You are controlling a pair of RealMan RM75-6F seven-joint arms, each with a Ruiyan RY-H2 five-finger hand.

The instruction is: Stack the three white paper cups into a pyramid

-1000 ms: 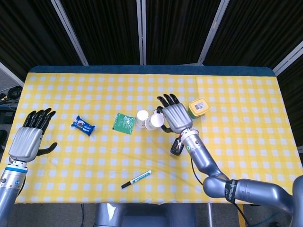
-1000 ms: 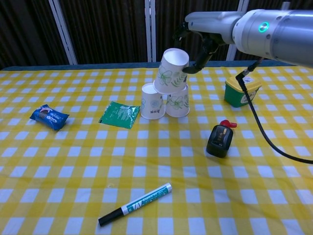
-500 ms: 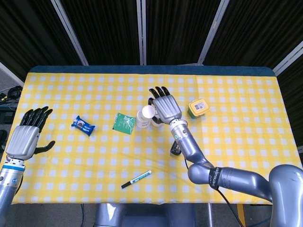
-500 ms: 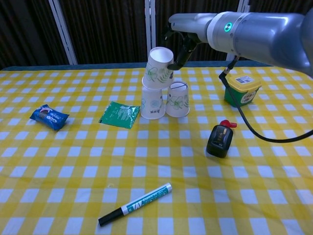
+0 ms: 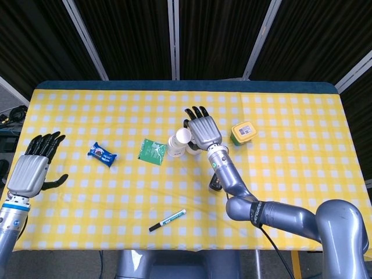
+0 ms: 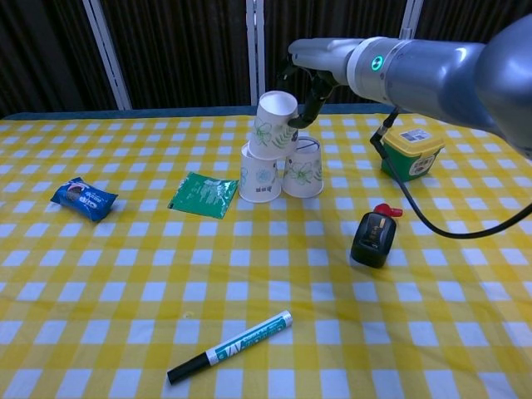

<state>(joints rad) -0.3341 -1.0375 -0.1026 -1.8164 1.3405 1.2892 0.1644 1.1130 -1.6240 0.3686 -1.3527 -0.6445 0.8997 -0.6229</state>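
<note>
Two base cups (image 6: 281, 173) stand side by side beyond the marker (image 6: 229, 347) and just right of the green packet (image 6: 204, 195). We see our right hand (image 5: 201, 129) grasping the top cup (image 6: 272, 125), tilted upon them. Our left hand (image 5: 34, 170) hangs released.

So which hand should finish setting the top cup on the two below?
Right. The right hand already holds the top cup, tilted over the two base cups. The left hand is open, far off at the table's left edge, beyond the snack packet.
</note>
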